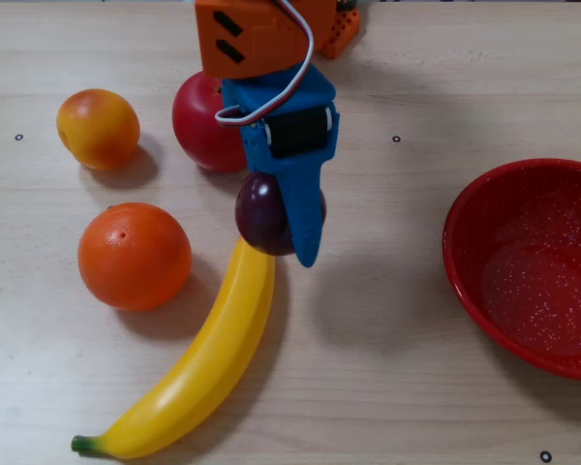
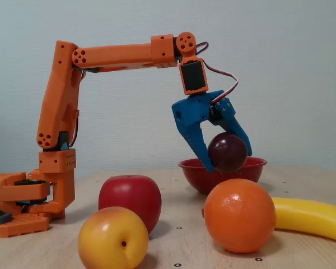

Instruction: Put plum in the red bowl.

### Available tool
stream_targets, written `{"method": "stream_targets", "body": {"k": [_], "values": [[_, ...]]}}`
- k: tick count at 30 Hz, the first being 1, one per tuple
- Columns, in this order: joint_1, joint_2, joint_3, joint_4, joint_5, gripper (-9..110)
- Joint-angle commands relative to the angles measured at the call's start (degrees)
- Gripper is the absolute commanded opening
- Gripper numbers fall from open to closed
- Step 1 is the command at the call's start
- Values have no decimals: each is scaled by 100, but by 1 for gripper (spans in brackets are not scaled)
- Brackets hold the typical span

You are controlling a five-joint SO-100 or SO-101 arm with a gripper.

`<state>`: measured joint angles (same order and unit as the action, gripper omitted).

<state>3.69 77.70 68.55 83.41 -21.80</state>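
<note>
The plum [image 2: 228, 152] hangs in the air, clamped between the blue fingers [image 2: 224, 162], clear of the desk [image 1: 387, 368]; in the overhead view it sits over the top end of the banana [image 1: 198, 368], just below the apple [image 1: 205, 121]. You have it pinched across its widest part, one finger on each side, which looks like the reason a smooth round fruit does not slip: the curve nests into the tapered inner faces. Skin is glossy, dark purple-maroon, with a small highlight in the fixed view.

The arm [image 2: 117, 56] reaches out nearly level from its base, wrist bent down, so the load hangs below the servo and above every other fruit. That height should let you sweep sideways without knocking anything.

The red bowl [image 1: 533, 266] stands well apart at the right edge of the overhead view, empty, glossy, wide and shallow, with fine white speckles inside. Its broad mouth is a forgiving target.

Around the lift point:
- apple: large, bright red, shiny
- orange [image 1: 134, 255]: dimpled peel, shiny
- peach-like yellow-orange fruit [image 1: 98, 128]: smooth, blushed
- banana: long, curved, plastic sheen, green stem tip

Desk is pale wood grain with small black dot markers
</note>
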Motion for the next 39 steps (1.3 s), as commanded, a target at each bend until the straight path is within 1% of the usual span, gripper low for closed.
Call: {"method": "stream_targets", "body": {"k": [1, 8, 19, 26, 34, 39], "values": [[202, 1134, -211, 114, 88, 0], [132, 1204, -527, 308, 176, 0], [-668, 1178, -1644, 431, 545, 0], [-1538, 1178, -2197, 615, 905, 0], [-2751, 1099, -2769, 888, 1556, 0], [-3340, 809, -3023, 923, 1670, 0]]}}
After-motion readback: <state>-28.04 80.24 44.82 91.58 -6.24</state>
